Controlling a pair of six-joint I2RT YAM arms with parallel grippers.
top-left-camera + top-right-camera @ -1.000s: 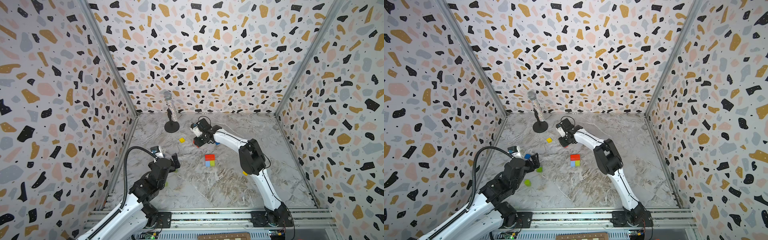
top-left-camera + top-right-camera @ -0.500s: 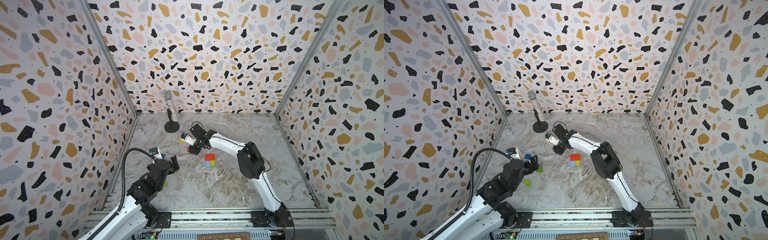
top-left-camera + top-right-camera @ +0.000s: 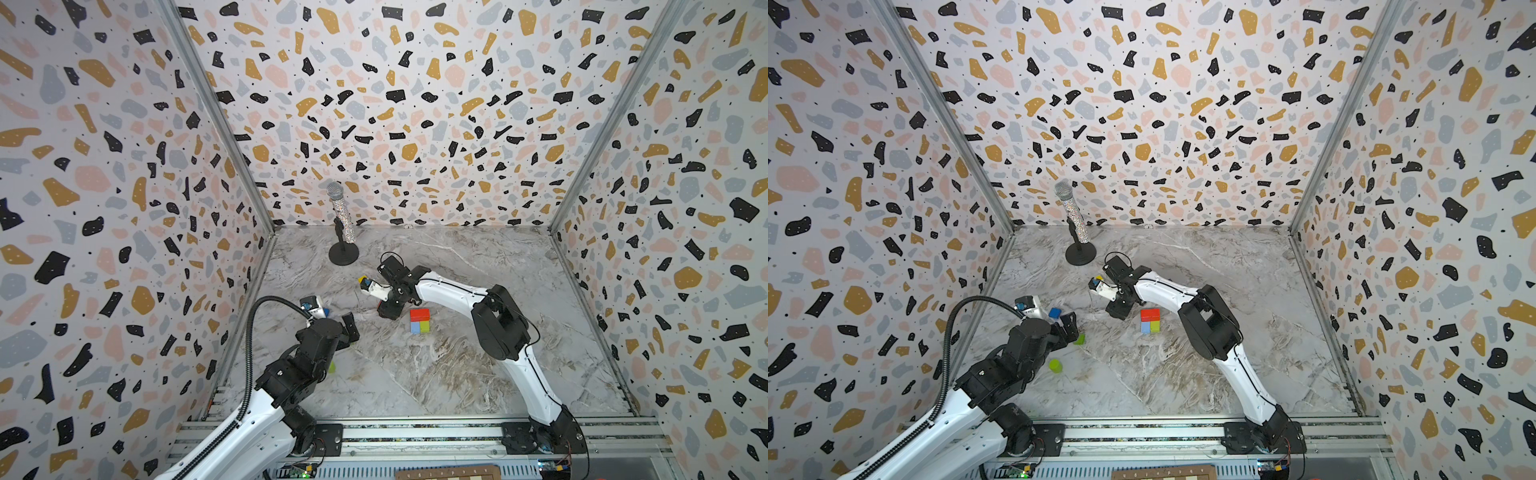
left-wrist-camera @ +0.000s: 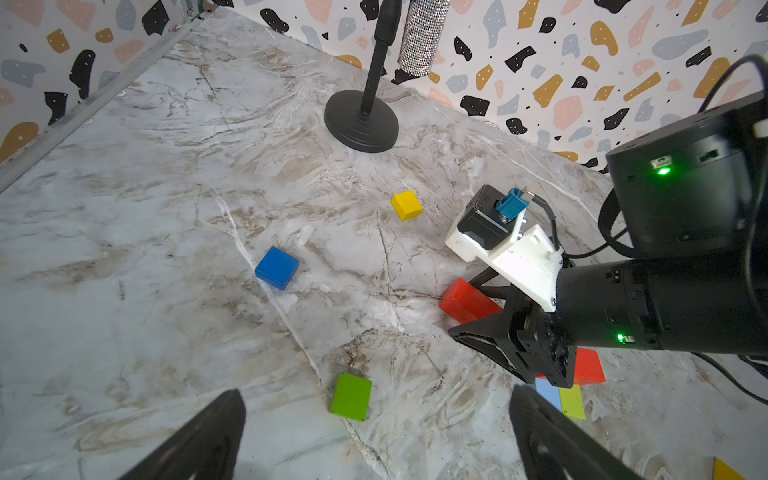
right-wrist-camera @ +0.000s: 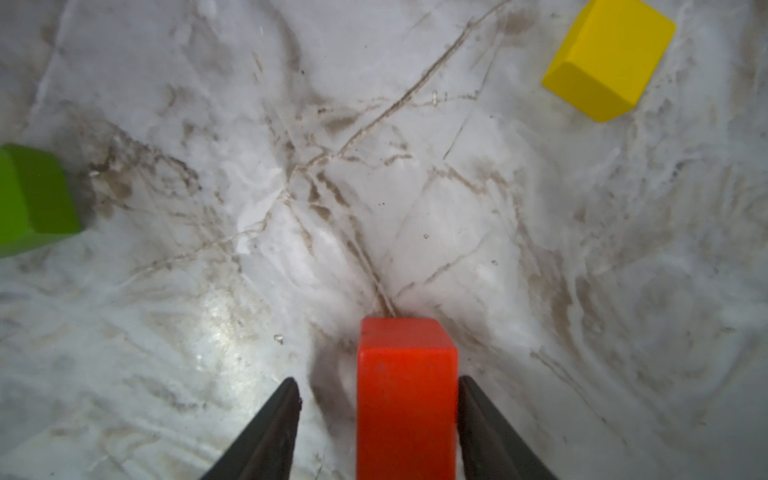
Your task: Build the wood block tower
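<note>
- Your right gripper (image 5: 378,379): jaws parted around a red wooden brick (image 5: 405,399). One finger touches it and a gap shows at the other.
- Your left gripper (image 4: 375,390): spread wide and empty, near a flat lime-green wooden block (image 4: 351,397).
- The tower (image 3: 419,321): a red brick on light-blue and lime blocks, just beside your right gripper.
- A yellow wooden cube (image 4: 406,204) and a blue square wooden block (image 4: 277,267) lie loose, well apart.

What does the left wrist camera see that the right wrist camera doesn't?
Only the left wrist view: the microphone stand, the blue block, the started tower and the right arm. Only the right wrist view: a close gap between one finger of the right gripper and the red block. Both: that red block, the yellow cube, a green block and the marble table.
</note>
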